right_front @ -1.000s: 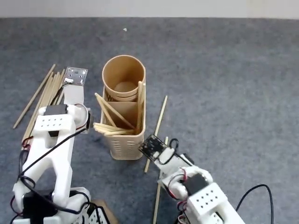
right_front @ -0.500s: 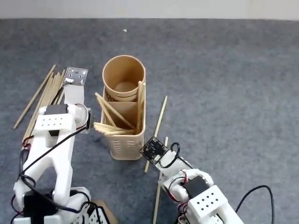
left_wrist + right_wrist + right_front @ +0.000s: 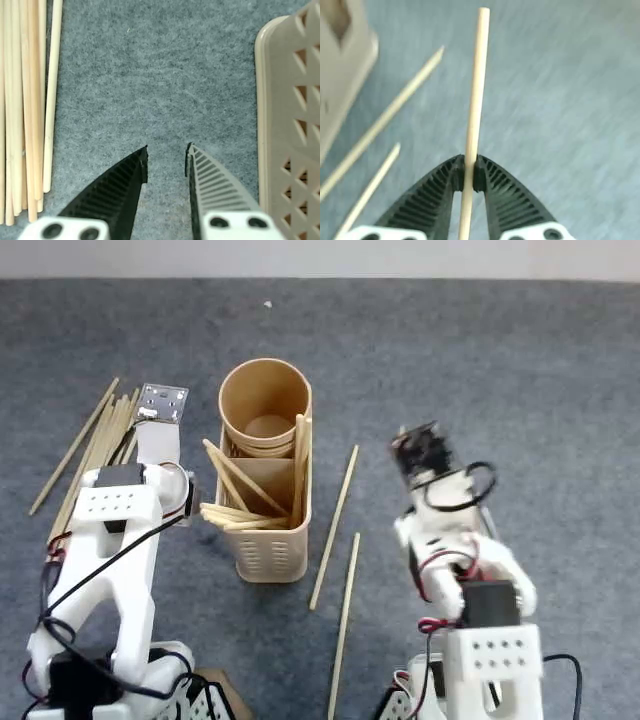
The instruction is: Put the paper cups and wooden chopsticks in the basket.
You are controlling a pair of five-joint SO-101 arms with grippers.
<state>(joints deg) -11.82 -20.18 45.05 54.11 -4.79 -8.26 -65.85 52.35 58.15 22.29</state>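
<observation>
A beige basket stands mid-table, with a brown paper cup upright in its rear compartment and several wooden chopsticks leaning in the front one. Left of it lies a pile of chopsticks. Two loose chopsticks lie on the carpet right of the basket. My right gripper is shut on one chopstick, held above the carpet to the right of those two. My left gripper is open and empty, low over bare carpet between the pile and the basket wall.
Grey carpet covers the whole table, with free room on the right and along the far side. The right arm stands right of the loose chopsticks. A pale wall strip borders the far edge.
The right arm has swung from the basket's front right corner out to the right and farther back, with a chopstick in its gripper. The left arm has kept still.
</observation>
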